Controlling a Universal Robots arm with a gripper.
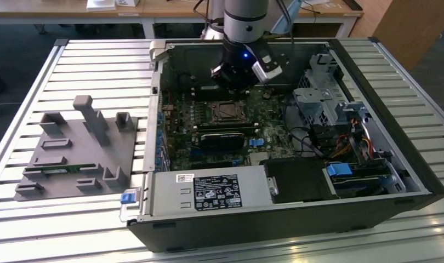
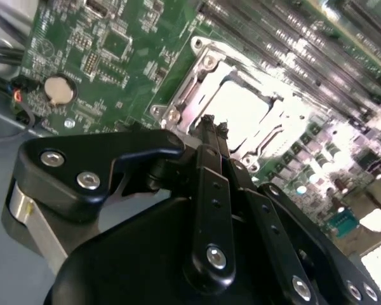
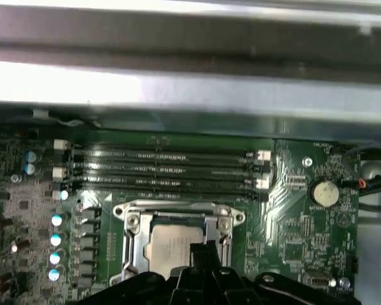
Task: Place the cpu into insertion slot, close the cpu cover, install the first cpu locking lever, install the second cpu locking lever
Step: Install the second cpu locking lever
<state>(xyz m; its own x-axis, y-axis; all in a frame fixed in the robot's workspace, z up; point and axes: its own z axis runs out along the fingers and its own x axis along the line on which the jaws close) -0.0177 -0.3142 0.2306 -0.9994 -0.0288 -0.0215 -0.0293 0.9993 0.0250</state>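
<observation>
Silver-grey arm segment descends steeply into the open computer case [image 1: 397, 164], which lies on the slatted desk [image 1: 97, 71]. Its black pincer [image 1: 233, 87] hangs just above the motherboard [image 1: 185, 118], near the case's far wall. In both wrist views the pincer [image 2: 213, 125] [image 3: 202, 250] shows its slim fingertips [image 2: 207, 127] pressed together with nothing between them, poised over the near edge of the insertion slot [image 2: 197, 95].

The cpu [image 2: 238, 108] [image 3: 171, 244] lies flat inside the slot, its dull metal top exposed. The cpu cover [image 3: 171, 213] frames the chip with its square cut-out; whether it is fully down cannot be told.

Long black memory slots [image 3: 165, 168] run beside the socket, and a round coin cell [image 3: 324, 190] sits on the green board. A grey moulded fixture [image 1: 75, 148] rests on the desk, close beside the case, toward the exterior view's left.
</observation>
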